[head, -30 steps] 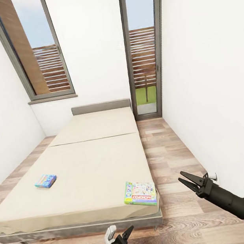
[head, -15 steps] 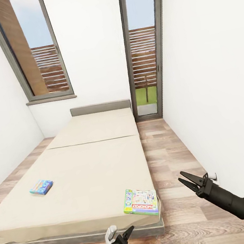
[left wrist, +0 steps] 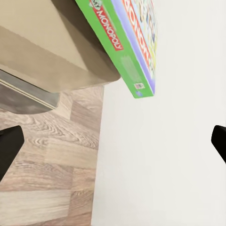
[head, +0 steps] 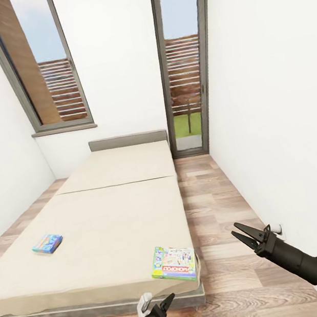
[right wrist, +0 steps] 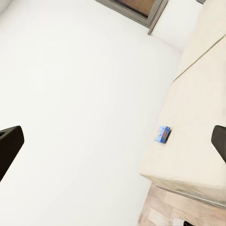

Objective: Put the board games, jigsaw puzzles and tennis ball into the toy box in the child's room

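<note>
Two board games lie on the beige bed. The green Monopoly box sits at the bed's near right corner, slightly over the edge, and the small blue box lies near the left side. My left gripper hangs open just below and in front of the Monopoly box, off the bed's foot. My right gripper is open and empty over the floor to the right of the bed, and its wrist view catches the blue box. The table, toy box, jigsaw puzzles and tennis ball are out of view.
A strip of wood-plank floor runs between the bed and the white right wall. A grey headboard stands at the far end. A tall window and a glass door are in the back wall.
The whole picture has shifted, so the camera moved: bed and both boxes sit further left and lower in view. Both arms hold the same pose, grippers still open.
</note>
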Controlling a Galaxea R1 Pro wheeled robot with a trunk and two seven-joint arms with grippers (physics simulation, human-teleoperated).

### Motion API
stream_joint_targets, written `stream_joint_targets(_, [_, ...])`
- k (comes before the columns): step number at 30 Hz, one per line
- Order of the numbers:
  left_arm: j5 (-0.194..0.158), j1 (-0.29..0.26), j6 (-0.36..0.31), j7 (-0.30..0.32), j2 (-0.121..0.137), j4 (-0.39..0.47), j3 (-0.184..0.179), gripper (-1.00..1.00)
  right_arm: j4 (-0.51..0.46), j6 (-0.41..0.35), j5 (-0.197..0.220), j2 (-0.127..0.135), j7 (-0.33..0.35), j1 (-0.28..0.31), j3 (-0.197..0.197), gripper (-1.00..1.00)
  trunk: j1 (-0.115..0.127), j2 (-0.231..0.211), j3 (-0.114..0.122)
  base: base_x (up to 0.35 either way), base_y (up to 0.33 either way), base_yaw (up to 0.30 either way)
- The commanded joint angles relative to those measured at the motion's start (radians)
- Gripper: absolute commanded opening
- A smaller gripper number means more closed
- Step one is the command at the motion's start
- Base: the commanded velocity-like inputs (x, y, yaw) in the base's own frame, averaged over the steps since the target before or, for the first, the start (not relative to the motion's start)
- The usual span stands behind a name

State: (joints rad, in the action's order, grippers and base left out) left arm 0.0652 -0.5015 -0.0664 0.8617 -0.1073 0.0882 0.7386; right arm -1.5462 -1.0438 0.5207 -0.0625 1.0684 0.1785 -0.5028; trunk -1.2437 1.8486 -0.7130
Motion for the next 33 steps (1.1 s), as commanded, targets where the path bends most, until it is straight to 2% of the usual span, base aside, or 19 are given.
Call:
stream_joint_targets(1, [0.007, 0.0, -0.007, 0.003, -0.001, 0.002, 0.008, 1.0, 0.0, -0.003, -0.004, -0.001, 0.006, 0.001, -0.002, 1.0, 0.0, 0.0, -0.001, -0.013, -0.092, 0.0])
stream_joint_targets(13, [0.007, 0.0, -0.006, 0.002, -0.002, 0.002, 0.008, 1.0, 0.0, -0.003, -0.004, -0.001, 0.006, 0.001, -0.002, 1.0, 0.0, 0.0, -0.001, 0.001, -0.029, 0.0])
stream_joint_targets(33, [0.007, 0.0, -0.004, 0.001, -0.002, 0.002, 0.007, 1.0, 0.0, -0.003, -0.004, -0.001, 0.005, 0.001, -0.002, 1.0, 0.0, 0.0, -0.001, 0.123, -0.123, 0.0])
